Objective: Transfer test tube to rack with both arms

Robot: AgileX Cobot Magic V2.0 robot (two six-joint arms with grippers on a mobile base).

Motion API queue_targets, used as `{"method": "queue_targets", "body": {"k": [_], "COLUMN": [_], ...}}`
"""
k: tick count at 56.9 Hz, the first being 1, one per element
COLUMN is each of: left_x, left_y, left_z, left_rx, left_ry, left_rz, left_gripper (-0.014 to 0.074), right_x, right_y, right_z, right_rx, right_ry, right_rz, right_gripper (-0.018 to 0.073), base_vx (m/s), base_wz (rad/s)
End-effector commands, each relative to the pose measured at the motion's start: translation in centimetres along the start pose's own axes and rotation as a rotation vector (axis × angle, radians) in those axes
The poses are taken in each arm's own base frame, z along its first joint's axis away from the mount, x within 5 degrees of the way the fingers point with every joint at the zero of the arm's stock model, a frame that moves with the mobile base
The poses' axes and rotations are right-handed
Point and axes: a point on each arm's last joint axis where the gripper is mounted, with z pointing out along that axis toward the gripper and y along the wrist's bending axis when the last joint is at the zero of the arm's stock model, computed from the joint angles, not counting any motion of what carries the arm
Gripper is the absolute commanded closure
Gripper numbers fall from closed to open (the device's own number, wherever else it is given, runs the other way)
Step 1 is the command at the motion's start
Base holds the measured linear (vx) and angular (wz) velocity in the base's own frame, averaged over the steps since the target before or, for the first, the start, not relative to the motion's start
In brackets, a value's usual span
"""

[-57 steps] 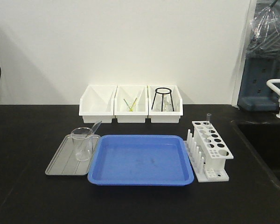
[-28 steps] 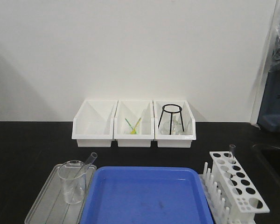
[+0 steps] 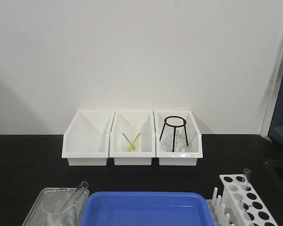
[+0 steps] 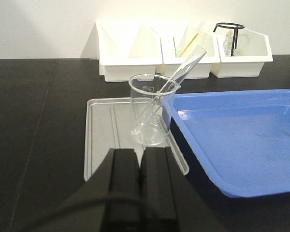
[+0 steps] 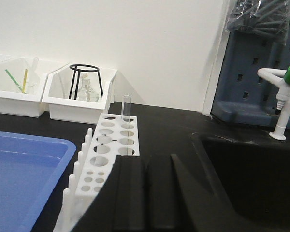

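Leaning in the beaker (image 4: 152, 116), the test tube (image 4: 181, 72) waits ungrasped, well apart from the rack (image 5: 113, 137) (one tube (image 5: 126, 107) already stands there) across the blue tray (image 4: 241, 140). Left gripper (image 4: 139, 153) and right gripper (image 5: 145, 162) are pressed together, empty. Front view has closed in lately: approach only beginning.

The matte black, flat-fingered left gripper (image 4: 139, 153) is pointing forward and slightly downward from the bottom edge of its wrist view. Its two fingers are lying side by side, with only a thin seam between them. The matching black right gripper (image 5: 145, 159) is sitting the same way, its jaws pressed together.
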Motion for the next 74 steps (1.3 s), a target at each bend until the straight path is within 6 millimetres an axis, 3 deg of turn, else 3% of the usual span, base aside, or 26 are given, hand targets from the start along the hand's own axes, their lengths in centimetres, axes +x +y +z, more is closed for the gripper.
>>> {"method": "queue_targets", "body": {"k": [1, 33, 37, 43, 47, 52, 58, 62, 69, 74], "left_x": [-1.8, -1.9, -2.3, -3.6, -5.4, -8.8, -14.6, -18.3, -23.5, -25.2], "left_y": [-0.3, -0.3, -0.4, -0.6, -0.9, -1.2, -1.7, -2.1, -2.6, -2.9], "left_z": [-0.4, -0.4, -0.5, -0.9, -1.6, -3.2, -5.4, -5.7, -2.6, 0.5], "left_rx": [0.023, 0.025, 0.038, 0.079, 0.118, 0.147, 0.128, 0.099, 0.073, 0.074], "left_ry": [-0.128, -0.137, -0.18, -0.309, -0.439, -0.575, -0.69, -0.698, -0.61, -0.549], "left_rz": [-0.011, -0.011, -0.032, -0.103, -0.14, -0.139, -0.037, 0.033, 0.077, 0.065], "left_gripper": [0.0603, 0.0603, 0.0603, 0.0603, 0.0603, 0.0603, 0.0603, 0.0603, 0.0603, 0.0603], "right_x": [-0.2, -0.8, -1.2, -3.4, -5.6, -9.0, -15.0, -18.6, -22.9, -24.2], "right_y": [0.0, -0.1, -0.1, -0.5, -1.0, -1.5, -2.4, -3.0, -3.7, -3.8], "right_z": [0.0, -0.1, -0.2, -0.8, -1.5, -2.4, -3.0, -2.0, 1.7, 4.6], "right_rx": [0.009, 0.018, 0.025, 0.048, 0.053, 0.069, 0.078, 0.077, 0.069, 0.063], "right_ry": [-0.073, -0.138, -0.191, -0.405, -0.522, -0.573, -0.587, -0.564, -0.512, -0.462], "right_rz": [-0.016, -0.016, -0.017, 0.058, 0.14, 0.105, 0.078, 0.064, 0.067, 0.067], "right_gripper": [0.0566, 0.0566, 0.0566, 0.0566, 0.0566, 0.0566, 0.0566, 0.0566, 0.0566, 0.0566], "base_vx": [0.08, 0.02, 0.0, 0.0, 0.0, 0.0, 0.0, 0.0, 0.0, 0.0], "base_wz": [-0.05, -0.01, 0.0, 0.0, 0.0, 0.0, 0.0, -0.01, 0.0, 0.01]}}
